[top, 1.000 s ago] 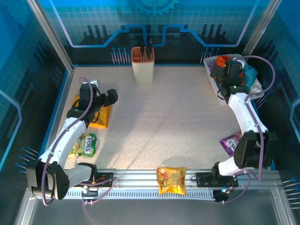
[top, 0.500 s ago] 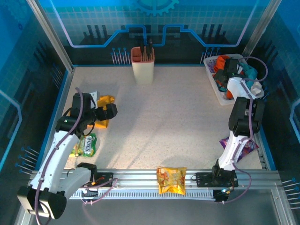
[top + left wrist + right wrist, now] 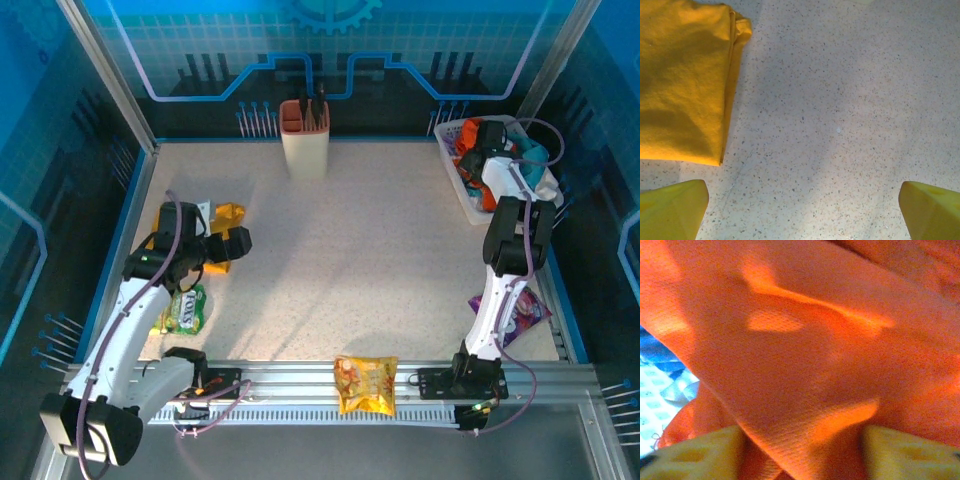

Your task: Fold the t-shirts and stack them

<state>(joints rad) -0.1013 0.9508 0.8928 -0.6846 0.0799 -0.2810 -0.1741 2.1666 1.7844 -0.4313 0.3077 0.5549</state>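
The mustard yellow t-shirt (image 3: 228, 213) lies folded at the table's left; its edge and corner fill the upper left of the left wrist view (image 3: 685, 85). My left gripper (image 3: 236, 243) (image 3: 803, 192) hovers open over bare table just right of it, holding nothing. The bright orange t-shirt (image 3: 463, 157) is bunched in the white basket (image 3: 447, 131) at the back right. My right gripper (image 3: 480, 142) (image 3: 802, 440) is pushed down into it. Its jaws stand partway closed either side of a raised fold of the orange t-shirt (image 3: 805, 340).
A teal cloth (image 3: 537, 160) shares the basket. A beige utensil holder (image 3: 304, 140) stands at the back centre. A green snack packet (image 3: 182, 310) lies near the left arm, an orange-yellow packet (image 3: 365, 385) on the front rail, and a purple packet (image 3: 515, 312) at the right.
My left gripper drew back off the yellow shirt, toward the near side. My right gripper dropped deeper into the basket and its jaws narrowed around the orange cloth.
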